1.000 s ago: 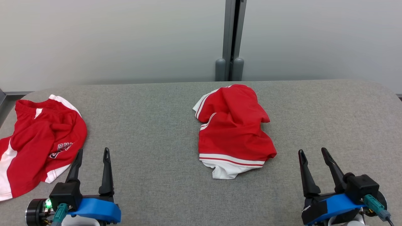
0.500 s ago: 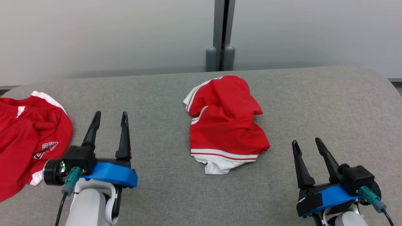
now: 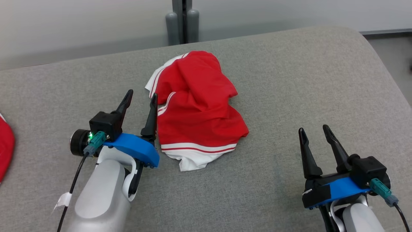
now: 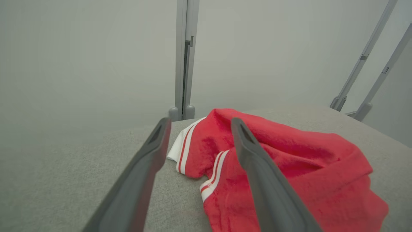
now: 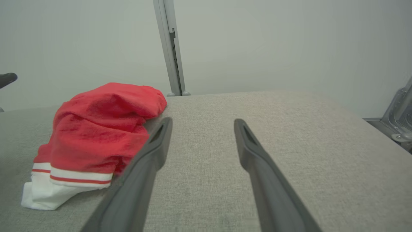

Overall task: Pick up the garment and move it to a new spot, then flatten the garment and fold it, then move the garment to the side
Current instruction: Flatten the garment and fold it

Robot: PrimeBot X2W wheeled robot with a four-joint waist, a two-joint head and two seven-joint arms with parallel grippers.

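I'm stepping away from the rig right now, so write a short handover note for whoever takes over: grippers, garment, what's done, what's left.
Left gripper: open, holding nothing, at the left edge of the garment; its right finger crosses that edge in the left wrist view, but contact cannot be told.
Right gripper: open, empty, apart from the garment, to its right.
Garment: red with white trim, crumpled mid-table, not gripped. The other red cloth lies at the head view's left edge.
Done: nothing yet.
Left: pick up, move, flatten, fold, set aside.
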